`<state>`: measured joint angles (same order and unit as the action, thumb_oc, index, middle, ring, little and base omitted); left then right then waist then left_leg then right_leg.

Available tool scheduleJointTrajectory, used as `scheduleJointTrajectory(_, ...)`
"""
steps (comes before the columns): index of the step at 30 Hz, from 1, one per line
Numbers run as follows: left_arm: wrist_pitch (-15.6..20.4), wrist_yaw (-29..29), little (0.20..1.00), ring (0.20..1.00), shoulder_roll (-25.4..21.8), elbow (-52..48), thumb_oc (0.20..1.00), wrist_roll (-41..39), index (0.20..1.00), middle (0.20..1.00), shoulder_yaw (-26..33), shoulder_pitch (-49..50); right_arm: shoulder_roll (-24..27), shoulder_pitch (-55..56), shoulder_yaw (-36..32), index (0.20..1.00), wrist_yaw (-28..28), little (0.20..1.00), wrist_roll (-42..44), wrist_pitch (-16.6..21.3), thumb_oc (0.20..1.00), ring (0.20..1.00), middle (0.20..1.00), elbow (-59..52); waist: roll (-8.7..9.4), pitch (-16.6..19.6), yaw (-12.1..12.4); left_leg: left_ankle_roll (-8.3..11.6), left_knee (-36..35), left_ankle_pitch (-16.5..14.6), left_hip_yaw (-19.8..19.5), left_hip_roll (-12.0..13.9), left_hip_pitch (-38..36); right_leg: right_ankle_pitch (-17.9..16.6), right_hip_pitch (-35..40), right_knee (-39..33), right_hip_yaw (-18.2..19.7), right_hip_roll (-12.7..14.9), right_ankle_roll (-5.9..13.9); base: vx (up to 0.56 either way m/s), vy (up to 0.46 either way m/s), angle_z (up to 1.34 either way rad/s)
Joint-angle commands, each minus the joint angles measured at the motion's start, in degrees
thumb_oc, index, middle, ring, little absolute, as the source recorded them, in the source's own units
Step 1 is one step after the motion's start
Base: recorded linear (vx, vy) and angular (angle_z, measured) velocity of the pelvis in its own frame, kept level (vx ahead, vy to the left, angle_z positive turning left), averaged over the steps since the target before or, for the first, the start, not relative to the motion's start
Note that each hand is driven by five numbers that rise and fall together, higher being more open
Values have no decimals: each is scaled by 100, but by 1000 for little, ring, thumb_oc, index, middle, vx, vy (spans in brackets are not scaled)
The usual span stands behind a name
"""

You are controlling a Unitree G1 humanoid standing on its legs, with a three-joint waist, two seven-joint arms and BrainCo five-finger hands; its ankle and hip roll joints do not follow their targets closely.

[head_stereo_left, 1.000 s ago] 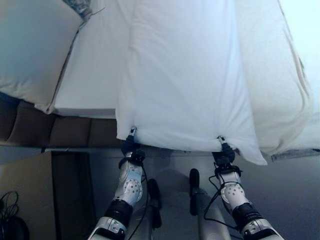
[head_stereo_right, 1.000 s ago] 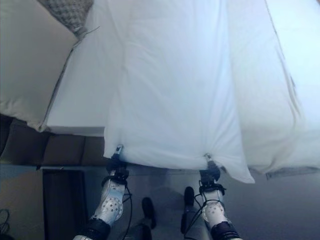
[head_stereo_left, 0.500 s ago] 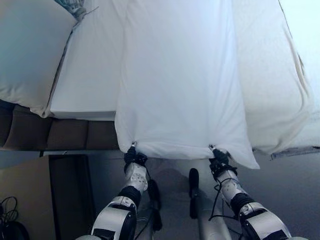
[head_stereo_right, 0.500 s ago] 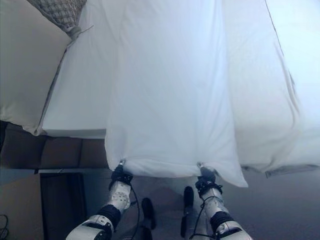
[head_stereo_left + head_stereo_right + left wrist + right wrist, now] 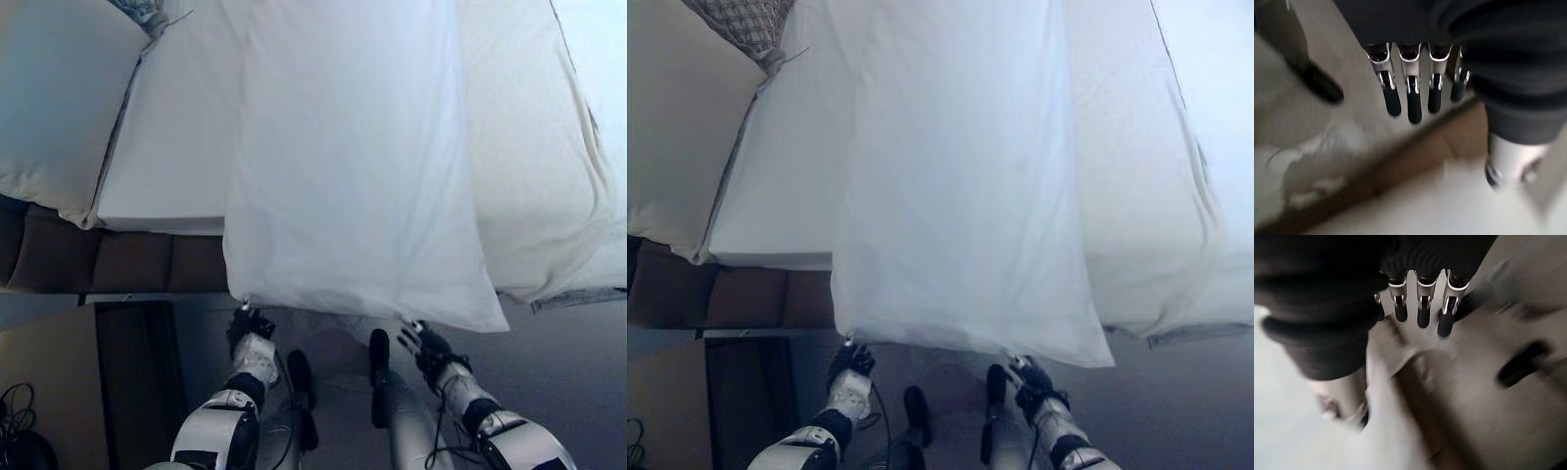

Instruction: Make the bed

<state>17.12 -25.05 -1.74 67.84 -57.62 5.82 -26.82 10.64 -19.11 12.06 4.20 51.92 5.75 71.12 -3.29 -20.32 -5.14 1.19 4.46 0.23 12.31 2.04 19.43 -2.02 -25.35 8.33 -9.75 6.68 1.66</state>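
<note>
A broad white fabric duvet [image 5: 353, 166] lies spread down the middle of the frame in the eye views, covering the white mattress [image 5: 171, 147] of the bed, with its lower hem hanging just past the mattress edge into the lower centre of the frame. Below that hem, the left hand [image 5: 251, 324] sits at the lower left of centre and the right hand [image 5: 423, 345] at the lower right of centre, both just under the cloth's edge and apart from it. In the left wrist view the left hand's fingers [image 5: 1409, 98] are straight and side by side, holding nothing; in the right wrist view the right hand's fingers [image 5: 1422, 308] are likewise straight and empty. A plump white pillow [image 5: 59, 98] fills the upper left of the frame, resting against the mattress side, and a patterned grey cushion [image 5: 749, 24] peeks in at the top left corner. A dark brown padded bed base [image 5: 118, 259] runs under the mattress at the left
</note>
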Motion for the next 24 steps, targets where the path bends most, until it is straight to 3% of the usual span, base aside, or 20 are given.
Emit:
scheduleJointTrajectory(1, 42, -76, 1000, 1000, 39, 181, 1000, 2, 1000, 1000, 24, -1, -45, 80, 114, 1000, 10, 1000, -196, -41, 1000, 1000, 1000, -40, 86, 65, 12, 174, -31, 332, 29, -74, 371, -205, -6, -99, 89, -32, 399, 19, -2, 6)
scheduleJointTrajectory(7, -10, 52, 1000, 1000, 235, 26, 1000, 273, 1000, 1000, -476, 244, -140, 217, 216, 1000, 56, 1000, -208, -19, 1000, 1000, 1000, -72, 111, 75, 44, 158, -53, 344, -25, -82, 321, -207, 105, -175, 33, -37, 395, 7, -11, 5)
scheduleJointTrajectory(9, -109, 81, 1000, 1000, 210, -426, 1000, 1183, 1000, 1000, -1113, 497, -153, 326, 367, 1000, 90, 1000, -355, 88, 1000, 1000, 1000, -342, 124, 67, 63, 153, -68, 367, -67, -86, 314, -214, 144, -203, 7, -45, 396, 0, 0, 0)
scheduleJointTrajectory(10, -109, 80, 1000, 1000, 210, -428, 1000, 1184, 1000, 1000, -1114, 499, -153, 328, 367, 1000, 89, 1000, -355, 88, 1000, 1000, 1000, -342, 123, 70, 64, 153, -68, 368, -67, -85, 316, -214, 143, -203, 7, -45, 396, 0, 0, 0)
scheduleJointTrajectory(11, -251, 475, 1000, 1000, 79, -1184, 1000, 1769, 1000, 1000, -1730, 857, -109, 457, 522, 1000, 136, 1000, -484, 198, 1000, 1000, 1000, -821, 122, 30, 78, 156, -79, 388, -99, -91, 312, -217, 157, -213, -4, -49, 405, 0, 0, 0)
scheduleJointTrajectory(12, -252, 473, 1000, 1000, 78, -1188, 1000, 1769, 1000, 1000, -1732, 863, -110, 461, 522, 1000, 134, 1000, -485, 198, 1000, 1000, 1000, -824, 122, 54, 80, 155, -83, 398, -98, -91, 335, -227, 134, -219, -4, -49, 403, -31, -26, 6)
scheduleJointTrajectory(13, -388, 1142, 1000, 1000, -325, -2064, 1000, 2585, 1000, 1000, -2386, 1252, 37, 666, 765, 1000, 227, 1000, -755, 351, 1000, 1000, 1000, -1601, 109, 8, 89, 159, -91, 418, -131, -99, 353, -224, 130, -232, -16, -59, 409, -22, -14, 8)
scheduleJointTrajectory(15, -388, 1709, 1000, 1000, -728, -2404, 1000, 3293, 1000, 1000, -2824, 1317, 168, 732, 923, 1000, 287, 1000, -746, 520, 1000, 1000, 1000, -2212, 91, 11, 95, 171, -120, 442, -144, -104, 373, -221, 108, -247, -17, -61, 408, -17, -13, 7)
scheduleJointTrajectory(16, -388, 1710, 1000, 1000, -728, -2404, 1000, 3293, 1000, 1000, -2824, 1317, 168, 732, 924, 1000, 286, 1000, -747, 520, 1000, 1000, 1000, -2213, 91, 26, 95, 170, -121, 448, -144, -104, 389, -226, 93, -250, -17, -61, 407, 0, 0, 0)
scheduleJointTrajectory(19, -229, 2440, 1000, 1000, -1049, -2755, 1000, 3440, 1000, 1000, -3159, 967, 514, 419, 1261, 1000, 466, 1000, -919, 611, 1000, 1000, 1000, -3100, 103, 2, 78, 174, -127, 459, -111, -96, 489, -233, -79, -203, 15, -73, 395, -28, -3, 2)
scheduleJointTrajectory(24, -16, 2930, 1000, 1000, -1315, -2977, 1000, 3684, 1000, 1000, -3580, 282, 782, -247, 1504, 1000, 760, 1000, -898, 595, 1000, 1000, 1000, -3240, 118, -43, 82, 160, -13, 436, -72, -89, 701, -227, -396, -8, 78, -73, 376, -58, 1, 3)
